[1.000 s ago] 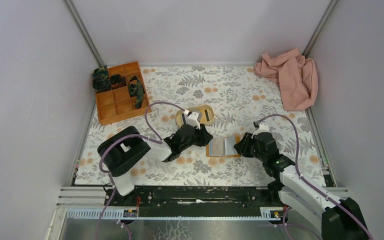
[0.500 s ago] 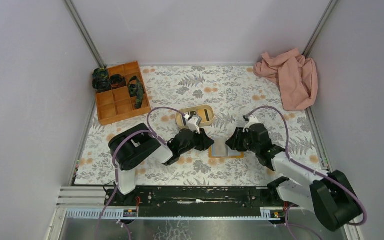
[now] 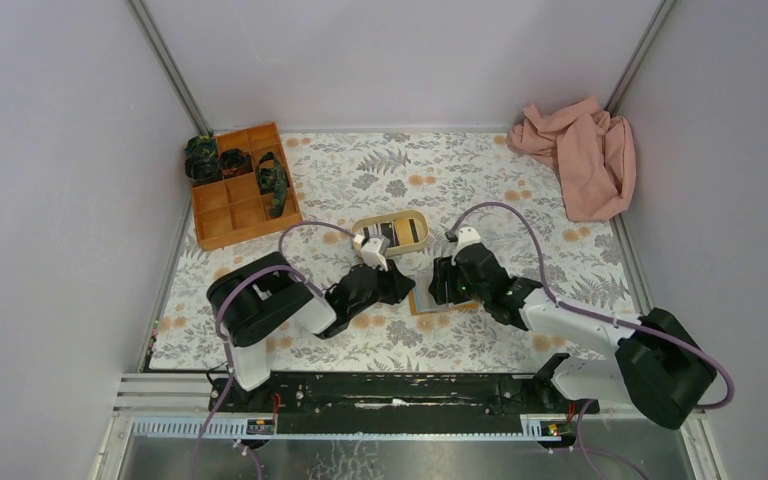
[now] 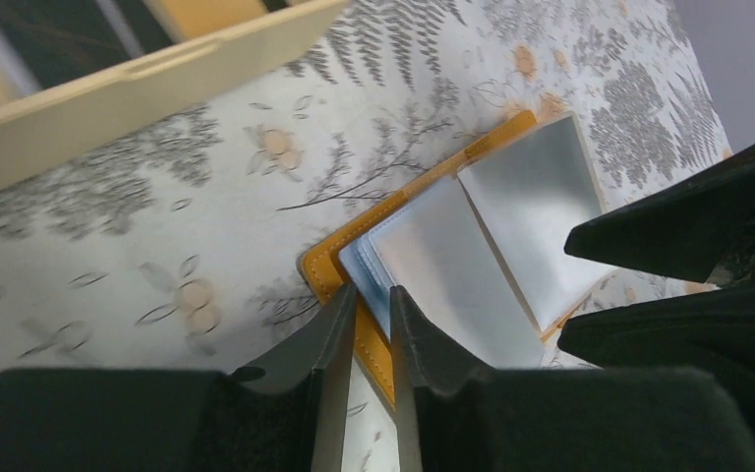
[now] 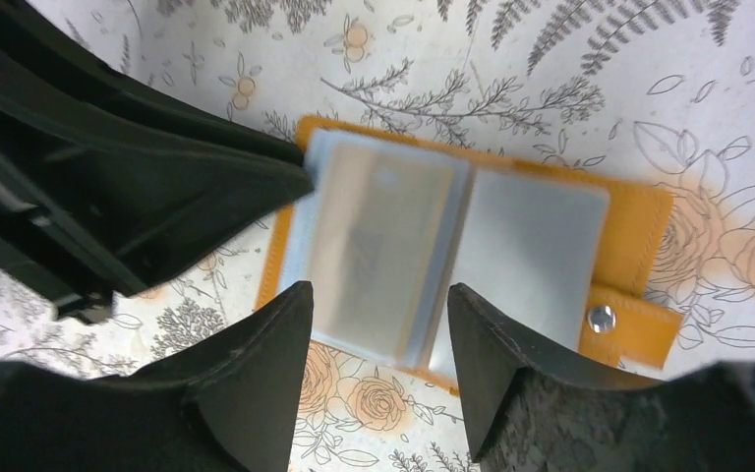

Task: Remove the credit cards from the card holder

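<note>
A desk [image 3: 480, 180] covered in pale cloth printed with grey ferns and orange roses sits between plain lilac walls. A pink cloth [image 3: 575, 155] is bunched at its far right corner. The card holder [image 5: 462, 256] lies open and flat near the desk's middle, between the two arms. It has an orange-tan cover, silvery clear sleeves and a snap tab [image 5: 629, 320]. The right hand [image 5: 376, 295] hangs over it, fingers spread wide. The left hand [image 4: 369, 300] is at its corner, fingers nearly together; I cannot tell whether it grips.

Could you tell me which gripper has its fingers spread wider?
The right gripper, fingers wide apart over the open card holder; the left gripper has them nearly together at the holder's orange edge.
</note>
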